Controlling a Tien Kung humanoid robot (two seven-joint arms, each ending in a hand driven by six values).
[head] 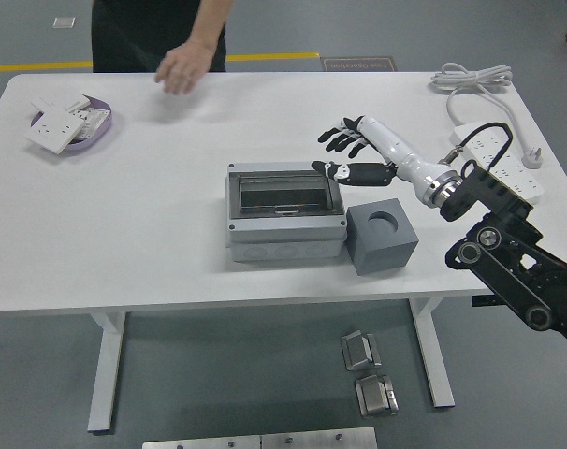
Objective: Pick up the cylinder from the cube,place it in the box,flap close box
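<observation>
The grey plastic junction box [285, 214] sat at frame centre, smoky lid down, the cylinder not visible. The dark grey cube [382, 238] just right showed an empty socket. The right hand [351, 155] hovered up-right of the box, fingers spread, empty. A person's hand [183, 66] hung upper left over the white table [124, 215].

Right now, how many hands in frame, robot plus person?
2. The robot's right hand, open, hangs just right of the box. A person's hand hovers over the table's far edge. The robot's left is out of view.
</observation>
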